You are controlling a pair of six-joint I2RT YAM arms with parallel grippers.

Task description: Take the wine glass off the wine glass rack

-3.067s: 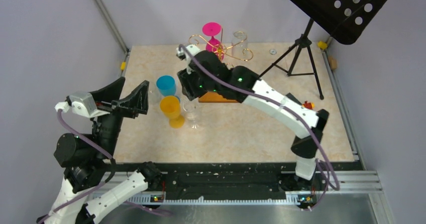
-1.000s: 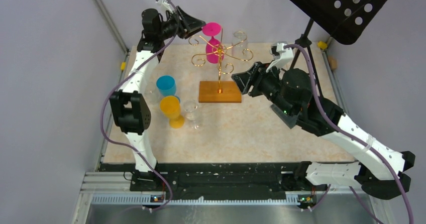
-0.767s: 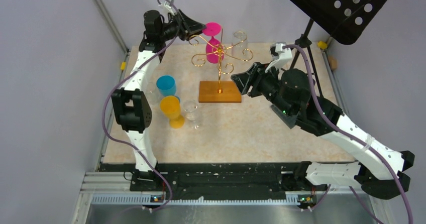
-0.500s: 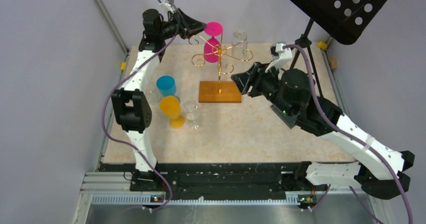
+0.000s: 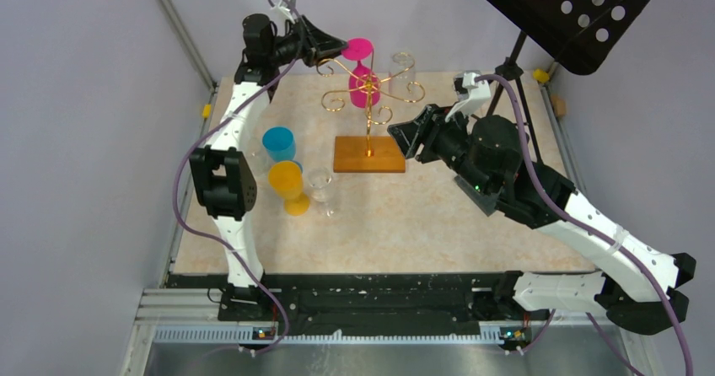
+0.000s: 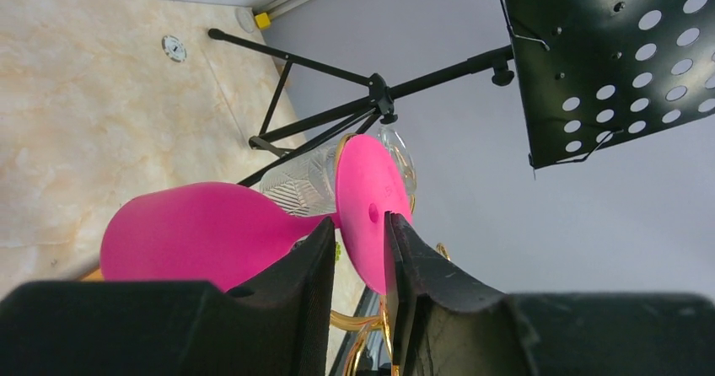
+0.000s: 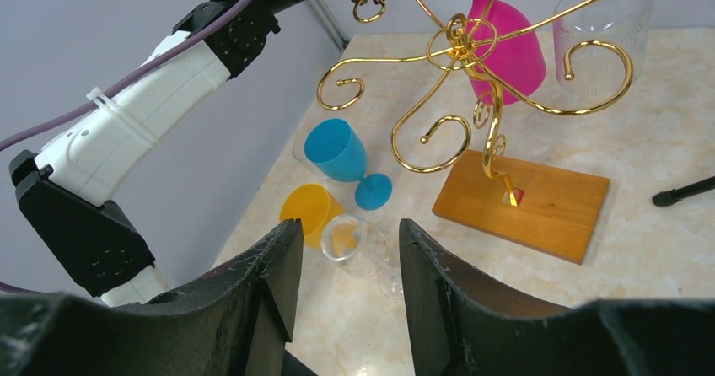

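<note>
- Left gripper (image 5: pixel 335 50) is up at the far left of the table (image 5: pixel 438 216), level with the top of the wine glass rack (image 5: pixel 369 123).
- Wrist view: my left fingers (image 6: pixel 422 266) are drawn close, with only a narrow gap between them. The pink foot disc of the wine glass (image 6: pixel 194 233) sits in that gap, one finger on the stem side and one on the outer face. I cannot tell whether the pads press on it.
- The wine glass hangs bowl-down among the gold scroll arms on the far-left side of the rack, foot uppermost. I cannot tell whether the foot bears on the wire.
- The rack stands upright on its orange-brown base, far middle of the table.
- A clear glass (image 5: pixel 403 68) hangs on the rack, just right of the pink one.
- Right gripper (image 5: pixel 400 136) hovers just right of the rack base, fingers about half open and holding nothing. It points toward the rack.
- Left of the base stand a blue goblet (image 5: pixel 279 144), an orange goblet (image 5: pixel 287 182) and a clear stemmed glass (image 5: pixel 319 186), close together.
- A black music stand (image 5: pixel 556 5) is at the far right, its tripod feet on the table.
</note>
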